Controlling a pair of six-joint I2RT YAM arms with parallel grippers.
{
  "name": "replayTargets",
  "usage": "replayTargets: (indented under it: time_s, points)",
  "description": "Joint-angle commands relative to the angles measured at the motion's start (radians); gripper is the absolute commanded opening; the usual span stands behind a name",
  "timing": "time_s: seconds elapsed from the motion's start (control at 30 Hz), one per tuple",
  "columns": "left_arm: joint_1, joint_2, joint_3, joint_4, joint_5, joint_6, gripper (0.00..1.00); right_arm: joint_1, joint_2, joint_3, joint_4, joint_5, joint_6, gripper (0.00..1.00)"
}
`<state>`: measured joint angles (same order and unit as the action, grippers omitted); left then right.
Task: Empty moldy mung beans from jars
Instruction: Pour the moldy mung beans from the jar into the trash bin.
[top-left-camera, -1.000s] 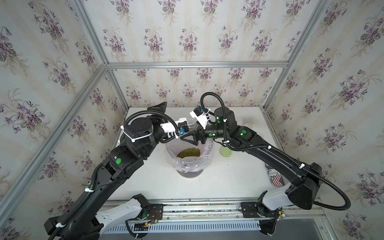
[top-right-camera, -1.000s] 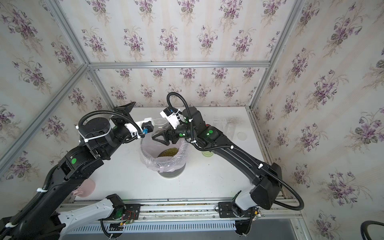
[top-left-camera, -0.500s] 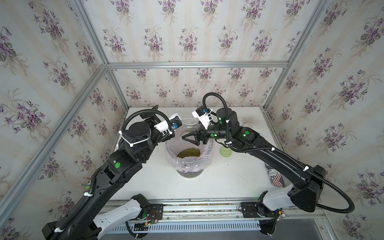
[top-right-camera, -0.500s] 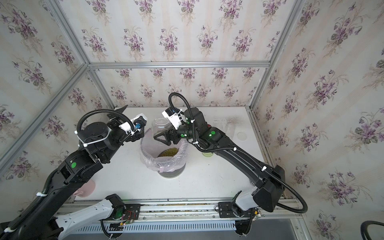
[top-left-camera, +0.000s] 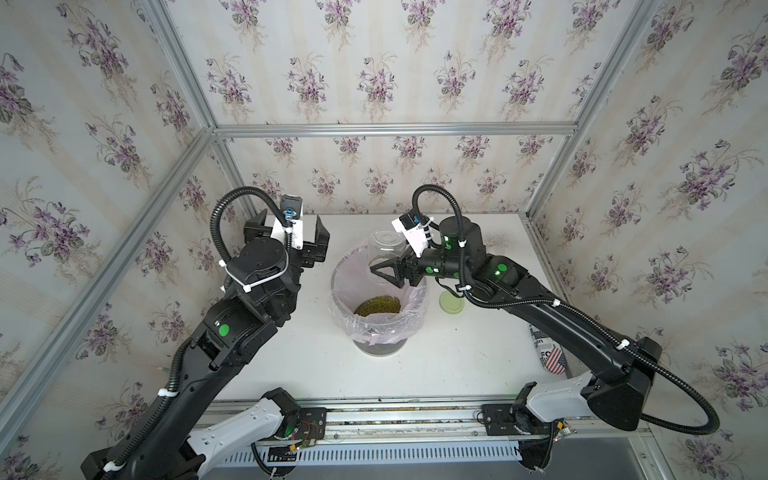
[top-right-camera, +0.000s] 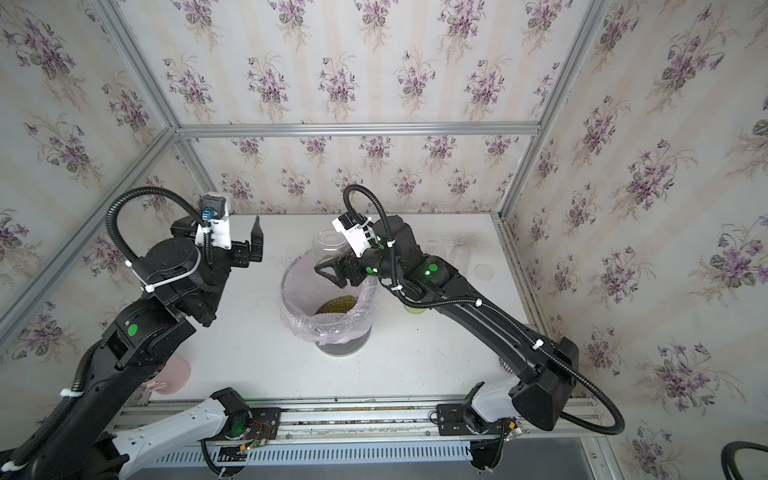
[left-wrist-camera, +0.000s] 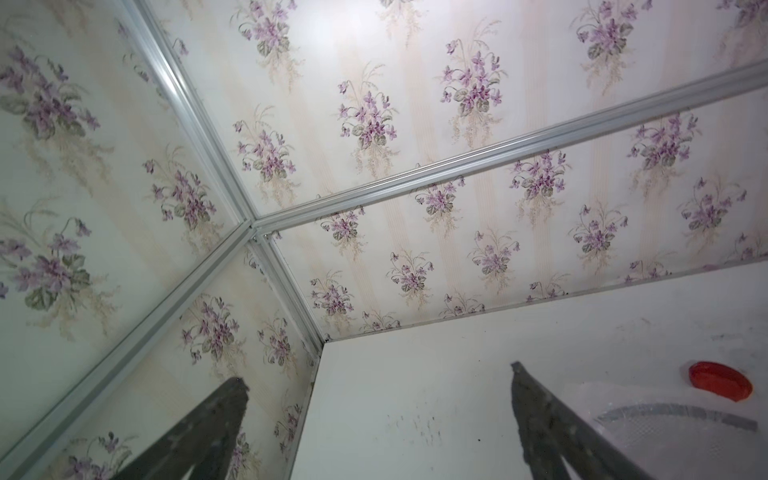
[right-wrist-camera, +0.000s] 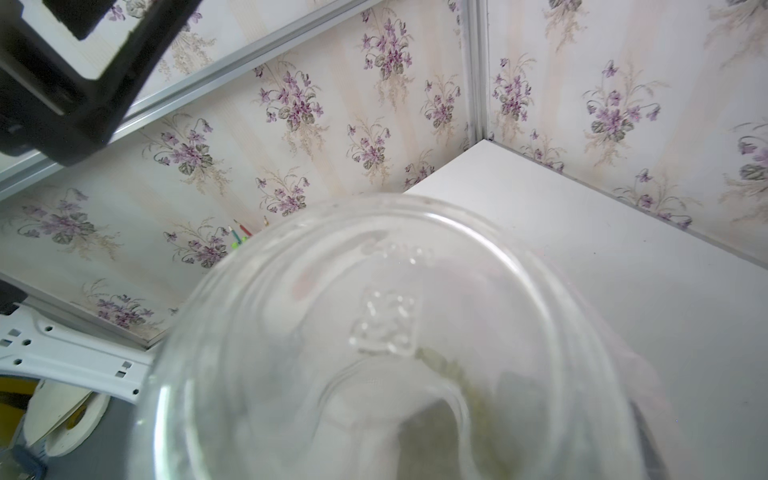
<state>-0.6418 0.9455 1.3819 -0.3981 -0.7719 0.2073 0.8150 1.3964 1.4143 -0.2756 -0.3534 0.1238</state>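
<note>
Starting with the big stuff, you had the white counter (top-left-camera: 457, 365) running wall to wall. The round bin (top-left-camera: 376, 328) with its pink bag liner stood about in the middle of it, between your two arms. Your left end effector (left-wrist-camera: 377, 374) sat raised off to the left of the bin, aimed at the back corner. Its fingers were spread wide apart with nothing between them, and it was apart from the bin.

Your right end effector (top-left-camera: 390, 266) hung over the bin's back rim, clamped on a clear jar (top-left-camera: 388, 243). The mung beans (top-left-camera: 378, 305) lay in an olive-green heap at the bottom of the bin, plain in both top views. The jar was tipped with its base up and its mouth aimed down into the bin. The right wrist view looked straight at that base, embossed mark and all. The glass looked clear to me, though I couldn't tell whether a few grains clung inside.

A pale green lid (top-left-camera: 451, 303) lay flat on the counter just beside the bin on the right-arm side, partly under that arm's cable. Smallest bit: a red lid (left-wrist-camera: 720, 381) lay on the counter near the bin's rim, and only the left wrist view caught it.
</note>
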Motion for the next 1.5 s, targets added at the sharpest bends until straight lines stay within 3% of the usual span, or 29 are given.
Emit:
replayTargets:
  time_s: [0.0,0.27,0.47,0.63,0.77,0.87,1.0,1.07,1.17,1.23,1.3,1.4,1.47]
  points:
    - [0.001,0.001,0.001,-0.041,-0.062,-0.208,1.0,0.018,-0.013,0.013,0.008,0.101,-0.027,0.12]
    - [0.002,0.003,-0.024,-0.044,-0.063,-0.253,1.0,0.168,-0.013,0.024,-0.042,0.42,-0.093,0.11]
    - [0.002,0.019,-0.015,-0.052,-0.052,-0.237,1.0,0.269,0.004,-0.03,0.028,0.622,-0.123,0.11]
    - [0.003,0.013,-0.017,-0.056,-0.058,-0.236,1.0,0.293,0.003,-0.096,0.114,0.695,-0.133,0.1]
    - [0.002,0.008,-0.019,-0.058,-0.06,-0.227,1.0,0.294,-0.027,-0.11,0.141,0.617,-0.126,0.1]
    - [0.002,0.007,-0.018,-0.058,-0.061,-0.227,1.0,0.256,-0.035,-0.105,0.135,0.624,-0.108,0.1]
    - [0.002,0.012,-0.021,-0.057,-0.053,-0.231,0.99,0.268,-0.024,-0.052,0.099,0.49,-0.09,0.09]
    - [0.002,0.013,-0.021,-0.059,-0.053,-0.232,1.0,0.245,-0.023,-0.069,0.108,0.537,-0.087,0.09]
    - [0.002,0.009,-0.026,-0.061,-0.052,-0.241,1.0,0.217,-0.001,-0.029,0.062,0.417,-0.068,0.09]
    - [0.002,0.013,-0.02,-0.061,-0.052,-0.234,1.0,0.258,0.003,-0.016,0.053,0.454,-0.087,0.09]
    - [0.002,0.015,-0.017,-0.062,-0.057,-0.229,1.0,0.192,-0.008,-0.044,0.07,0.477,-0.069,0.08]
    - [0.004,0.01,-0.02,-0.061,-0.06,-0.235,1.0,0.186,-0.023,-0.03,0.057,0.319,-0.044,0.09]
    - [0.004,0.015,-0.017,-0.062,-0.056,-0.23,1.0,0.186,-0.035,-0.053,0.075,0.383,-0.04,0.08]
